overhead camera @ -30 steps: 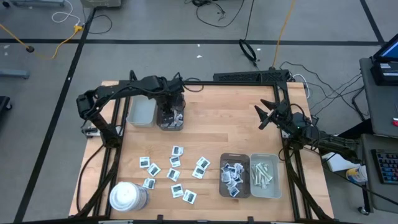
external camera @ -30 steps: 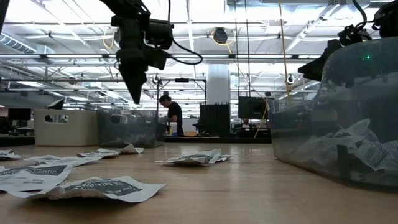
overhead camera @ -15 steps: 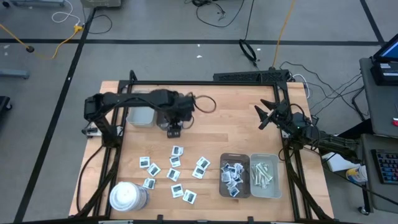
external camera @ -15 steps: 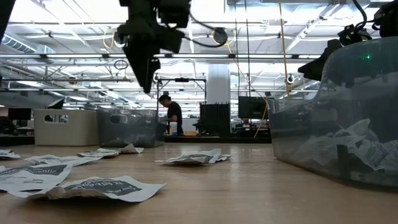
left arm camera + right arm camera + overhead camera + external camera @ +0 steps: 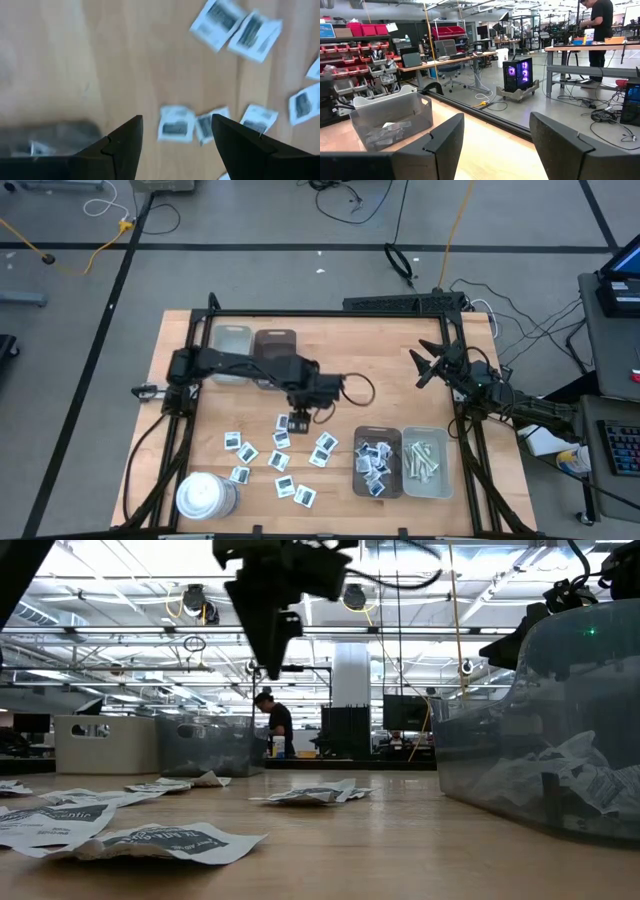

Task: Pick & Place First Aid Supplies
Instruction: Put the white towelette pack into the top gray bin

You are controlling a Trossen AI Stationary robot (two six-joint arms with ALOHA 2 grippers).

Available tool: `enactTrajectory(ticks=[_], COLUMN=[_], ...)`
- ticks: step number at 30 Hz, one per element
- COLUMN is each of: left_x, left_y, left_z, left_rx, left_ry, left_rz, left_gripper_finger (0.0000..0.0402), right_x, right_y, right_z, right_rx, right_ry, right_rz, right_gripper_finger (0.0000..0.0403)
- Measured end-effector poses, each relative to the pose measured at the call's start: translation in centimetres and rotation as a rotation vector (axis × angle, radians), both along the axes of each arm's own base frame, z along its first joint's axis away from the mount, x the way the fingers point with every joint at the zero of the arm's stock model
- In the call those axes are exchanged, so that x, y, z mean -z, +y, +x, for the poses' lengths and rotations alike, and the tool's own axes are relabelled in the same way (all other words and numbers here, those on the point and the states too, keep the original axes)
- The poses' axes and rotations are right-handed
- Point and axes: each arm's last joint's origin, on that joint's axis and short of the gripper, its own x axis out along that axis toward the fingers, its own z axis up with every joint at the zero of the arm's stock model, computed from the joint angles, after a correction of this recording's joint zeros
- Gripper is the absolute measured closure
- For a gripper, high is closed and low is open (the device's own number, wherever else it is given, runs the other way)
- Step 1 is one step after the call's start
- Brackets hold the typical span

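Observation:
Several small white packets with dark print (image 5: 280, 442) lie flat and scattered on the wooden table near its front left. My left gripper (image 5: 299, 421) hangs well above them, pointing down, open, with nothing between its fingers. In the left wrist view (image 5: 176, 120) a packet (image 5: 175, 123) shows far below the gap. More packets fill a brown tray (image 5: 377, 463). Pale wrapped strips lie in the grey tray (image 5: 426, 462) beside it. My right gripper (image 5: 424, 366) waits open and level at the table's right side.
A large white cylinder (image 5: 206, 496) stands at the near left corner. Two more trays (image 5: 232, 340) (image 5: 276, 343) sit at the far left. The table's middle and far right show bare wood. A person stands in the room far behind the table (image 5: 279, 727).
My left gripper has swung from above the far-left trays toward the table's near edge and right. It now hangs over the scattered packets. It has rolled a little about its own axis, stayed high and pointing down, and stayed open. The packets have not moved.

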Motion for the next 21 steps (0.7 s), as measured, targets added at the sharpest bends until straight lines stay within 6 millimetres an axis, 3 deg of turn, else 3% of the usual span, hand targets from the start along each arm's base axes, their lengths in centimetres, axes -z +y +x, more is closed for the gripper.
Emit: enactTrajectory(ticks=[8,14,21], left_x=[-0.6,-1.0,1.0], left_y=[-3.1,-3.6,-4.0], left_z=[2.9,3.2,3.5], left_rx=[0.074,0.089,0.102], left_ry=[-0.066,-0.086,-0.106], left_rz=[-0.034,-0.065,-0.008], left_gripper_finger=[0.0162,0.0162,0.0163], right_x=[0.0,0.0,0.0], right_y=[0.0,0.0,0.0], right_z=[0.0,0.0,0.0], right_rx=[0.000,0.000,0.000], right_ry=[0.000,0.000,0.000], right_rz=[0.000,0.000,0.000], right_gripper_finger=[0.0183,0.0181,0.0184])
